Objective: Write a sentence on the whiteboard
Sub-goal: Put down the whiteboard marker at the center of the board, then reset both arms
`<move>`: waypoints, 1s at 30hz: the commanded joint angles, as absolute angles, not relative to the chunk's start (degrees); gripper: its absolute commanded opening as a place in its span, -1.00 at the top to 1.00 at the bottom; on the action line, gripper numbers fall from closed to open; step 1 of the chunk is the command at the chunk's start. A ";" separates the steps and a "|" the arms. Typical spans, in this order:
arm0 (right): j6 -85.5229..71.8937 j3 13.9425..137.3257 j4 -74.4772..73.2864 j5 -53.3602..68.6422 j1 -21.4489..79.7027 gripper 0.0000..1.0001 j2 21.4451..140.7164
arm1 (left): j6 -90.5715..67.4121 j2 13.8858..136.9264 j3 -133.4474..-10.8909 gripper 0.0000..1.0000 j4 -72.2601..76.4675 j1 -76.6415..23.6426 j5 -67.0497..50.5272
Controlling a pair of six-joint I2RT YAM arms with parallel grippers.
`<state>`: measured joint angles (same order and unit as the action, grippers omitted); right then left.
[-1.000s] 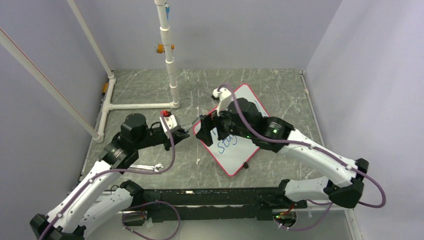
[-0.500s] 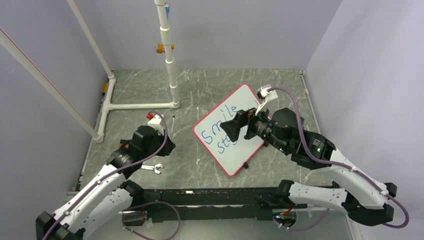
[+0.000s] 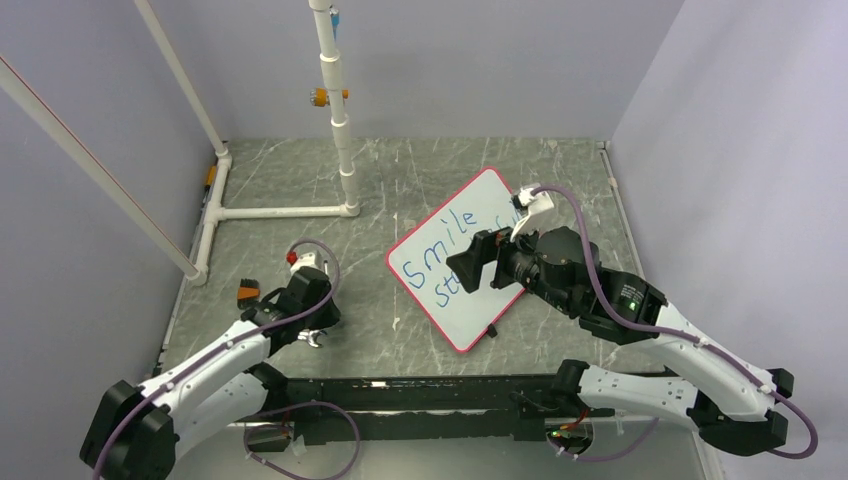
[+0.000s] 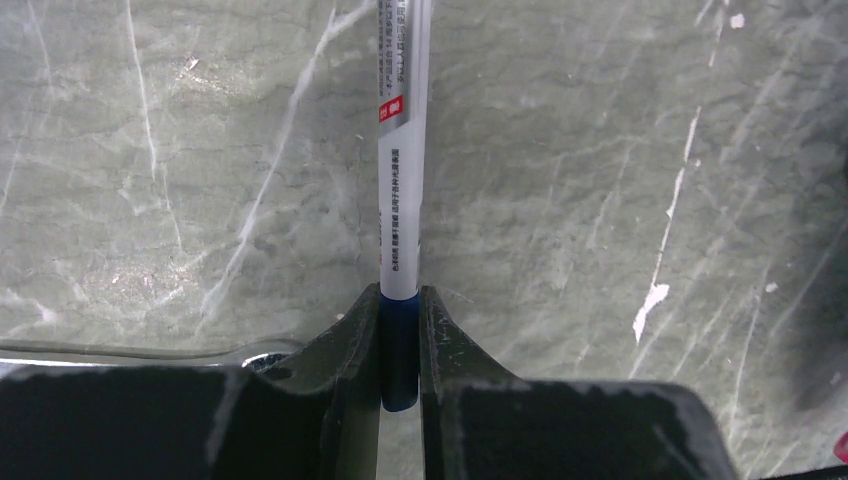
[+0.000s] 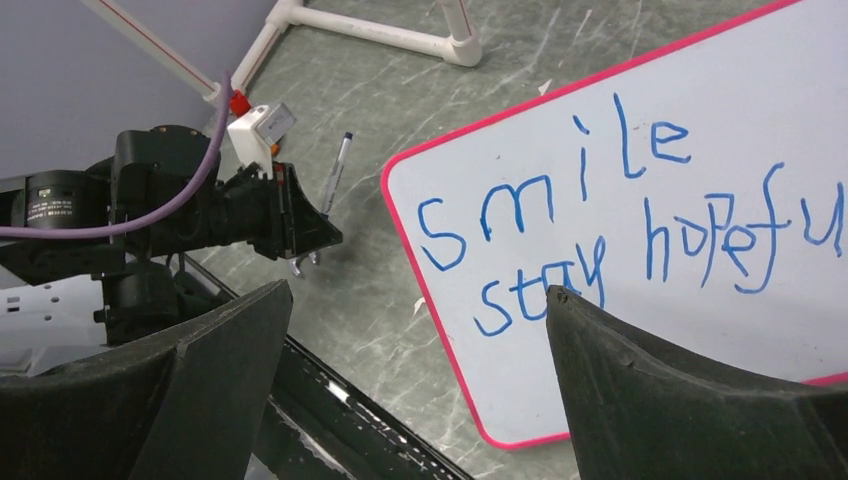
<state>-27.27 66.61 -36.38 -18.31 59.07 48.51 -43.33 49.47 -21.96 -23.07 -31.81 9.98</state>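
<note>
The large flat white whiteboard with a thin red rim point(image 3: 468, 312) lay skewed on the grey marbled counter point(image 3: 400, 180), right of centre. It carried the blue handwritten sentence point(image 5: 600, 270) "Smile stay hopeful" in two lines, so the writing was judged complete. The right tool point(image 5: 418, 295) hovered over the board's near-right side, spread wide and empty. The left tool point(image 4: 400, 300) was narrowed about the blue end of a white-barrelled marker point(image 4: 402, 180). It was clamped, not merely aligned.
</note>
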 commanded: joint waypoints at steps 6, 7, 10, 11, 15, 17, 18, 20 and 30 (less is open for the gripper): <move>-28.54 64.85 -36.79 -20.49 59.22 -0.99 46.30 | -45.87 54.01 -20.41 0.59 -15.75 -31.67 12.47; -28.63 64.67 -36.94 -20.69 59.24 -0.99 46.04 | -45.88 53.90 -20.20 0.46 -15.66 -31.72 12.63; -28.83 63.93 -37.30 -21.12 59.23 -0.99 45.43 | -45.73 52.99 -20.29 0.15 -16.52 -31.68 13.18; -28.87 63.66 -37.35 -21.29 59.19 -0.99 45.22 | -45.60 52.67 -20.56 0.04 -17.24 -31.72 13.37; -28.94 62.96 -37.57 -21.74 59.24 -0.99 44.62 | -44.25 50.91 -22.76 -0.33 -20.97 -31.68 14.66; -28.92 62.55 -37.62 -22.11 59.23 -0.99 44.36 | -43.12 49.22 -24.26 -0.43 -23.08 -31.68 15.14; -28.92 62.38 -37.62 -22.33 59.26 -0.99 44.24 | -42.00 48.31 -25.59 -0.46 -24.29 -31.70 15.32; -28.77 62.04 -37.54 -22.67 59.21 -0.99 44.06 | -39.56 46.50 -28.19 -0.49 -26.74 -31.70 15.57; -29.85 58.99 -36.48 -25.33 59.25 -0.99 41.23 | -22.97 42.55 -47.23 -0.50 -36.46 -31.67 20.60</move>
<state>-28.77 60.12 -37.74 -22.72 59.09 42.89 -32.84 43.79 -41.01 -33.58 -31.79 17.54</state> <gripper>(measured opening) 0.993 0.748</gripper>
